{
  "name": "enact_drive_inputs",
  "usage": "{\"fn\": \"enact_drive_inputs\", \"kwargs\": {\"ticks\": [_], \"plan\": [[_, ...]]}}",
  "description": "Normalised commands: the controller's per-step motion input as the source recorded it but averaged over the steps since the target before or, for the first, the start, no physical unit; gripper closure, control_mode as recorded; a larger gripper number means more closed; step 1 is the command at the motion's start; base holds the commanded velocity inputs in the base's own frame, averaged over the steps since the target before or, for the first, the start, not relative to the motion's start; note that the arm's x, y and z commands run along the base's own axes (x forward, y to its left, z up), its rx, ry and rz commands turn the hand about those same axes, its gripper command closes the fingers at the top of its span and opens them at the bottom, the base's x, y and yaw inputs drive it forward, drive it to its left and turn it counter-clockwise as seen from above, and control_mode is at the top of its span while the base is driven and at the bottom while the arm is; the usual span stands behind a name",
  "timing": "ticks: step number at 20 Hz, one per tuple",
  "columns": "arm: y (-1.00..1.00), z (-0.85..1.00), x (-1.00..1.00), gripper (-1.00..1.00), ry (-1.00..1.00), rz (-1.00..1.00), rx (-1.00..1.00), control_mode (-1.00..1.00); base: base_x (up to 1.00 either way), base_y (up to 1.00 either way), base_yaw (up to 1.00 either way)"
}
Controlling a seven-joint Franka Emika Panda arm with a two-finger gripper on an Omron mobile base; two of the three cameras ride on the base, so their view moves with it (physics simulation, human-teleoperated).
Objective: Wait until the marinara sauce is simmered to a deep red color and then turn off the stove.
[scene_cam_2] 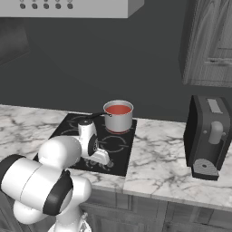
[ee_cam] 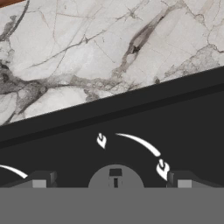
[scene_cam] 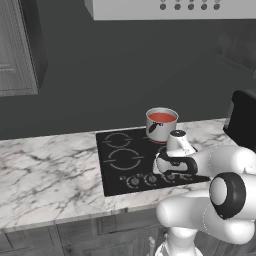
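The marinara sauce (scene_cam: 162, 117) is an orange-red round surface inside a small steel pot (scene_cam: 161, 127) on the back right burner of the stove (scene_cam: 120, 160), a black glass cooktop. The same sauce (scene_cam_2: 118, 109) looks red from the right base view. My hand hangs low over the row of knobs (scene_cam: 142, 180) at the stove's front edge. In the hand view my gripper (ee_cam: 110, 180) is open. Its fingertips (ee_cam: 39, 180) stand wide to either side of one round knob (ee_cam: 115, 175), not touching it.
Marble counter (scene_cam: 50, 170) runs to both sides of the stove. A dark coffee machine (scene_cam_2: 208, 136) stands on the counter to the right. A range hood (scene_cam: 175, 7) hangs above, and cabinets flank the wall.
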Motion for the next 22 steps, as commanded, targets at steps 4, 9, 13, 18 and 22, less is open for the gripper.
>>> {"fn": "enact_drive_inputs", "kwargs": {"ticks": [4,9,13,18,22], "plan": [[0.0,0.0,0.0,-1.0,0.0,0.0,0.0,-1.0,0.0,0.0,0.0],[0.0,0.0,0.0,-1.0,0.0,0.0,0.0,-1.0,0.0,0.0,0.0],[0.0,0.0,0.0,-1.0,0.0,0.0,0.0,-1.0,0.0,0.0,0.0],[0.0,0.0,0.0,-1.0,0.0,0.0,0.0,-1.0,0.0,0.0,0.0],[0.0,0.0,0.0,-1.0,0.0,0.0,0.0,-1.0,0.0,0.0,0.0]]}}
